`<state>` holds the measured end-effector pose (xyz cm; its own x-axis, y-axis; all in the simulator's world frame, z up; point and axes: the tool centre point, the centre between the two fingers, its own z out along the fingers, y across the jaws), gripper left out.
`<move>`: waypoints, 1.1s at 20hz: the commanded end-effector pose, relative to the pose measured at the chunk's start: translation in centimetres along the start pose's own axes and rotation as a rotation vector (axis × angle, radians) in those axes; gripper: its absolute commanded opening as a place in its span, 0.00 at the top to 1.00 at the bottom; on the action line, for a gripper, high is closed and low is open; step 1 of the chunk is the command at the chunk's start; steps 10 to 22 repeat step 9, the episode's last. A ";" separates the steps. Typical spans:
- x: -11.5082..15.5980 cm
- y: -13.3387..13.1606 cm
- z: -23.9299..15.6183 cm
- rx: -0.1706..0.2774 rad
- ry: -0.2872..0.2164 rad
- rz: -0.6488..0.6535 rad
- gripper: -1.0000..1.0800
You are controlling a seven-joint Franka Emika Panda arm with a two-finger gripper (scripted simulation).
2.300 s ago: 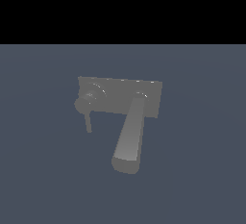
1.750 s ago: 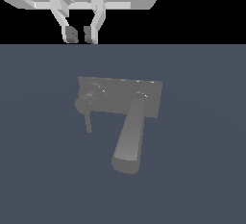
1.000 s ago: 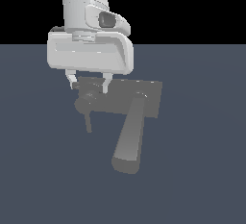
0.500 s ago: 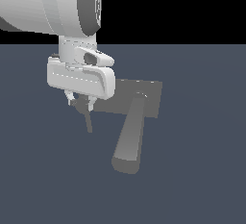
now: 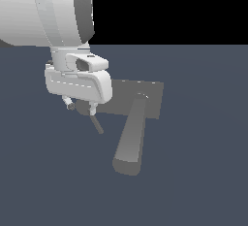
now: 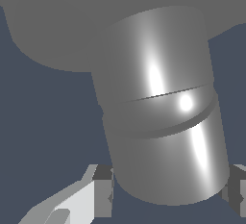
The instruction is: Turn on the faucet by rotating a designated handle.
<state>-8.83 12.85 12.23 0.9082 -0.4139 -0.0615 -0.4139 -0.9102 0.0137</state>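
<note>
The grey faucet has a flat plate (image 5: pixel 151 94) and a thick tapering spout (image 5: pixel 131 140) that reaches toward the camera in the exterior view. My gripper (image 5: pixel 81 107) sits low over the handle at the plate's left end in the exterior view. It partly hides the round knob there, and the thin rod (image 5: pixel 97 124) sticks out below the fingers. In the wrist view the knob (image 6: pixel 163 112) is a large shiny grey cylinder that fills the gap between my two fingertips (image 6: pixel 103 189). The jaws are open, one finger on each side of the knob.
The faucet lies on a plain dark blue-grey floor (image 5: pixel 203 171). My white arm and hand (image 5: pixel 58 16) fill the exterior view's upper left and cover the plate's left end.
My arm came in from above and dropped onto the knob, partly hiding it. The fingers now straddle the knob. The rod's tip slants a little more to the exterior view's right.
</note>
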 end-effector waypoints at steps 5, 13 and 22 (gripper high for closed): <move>2.3 -2.9 4.1 -0.080 0.020 -0.112 0.38; -3.4 -9.7 2.3 -0.003 0.078 -0.349 0.36; -3.4 -9.7 2.3 -0.003 0.078 -0.349 0.36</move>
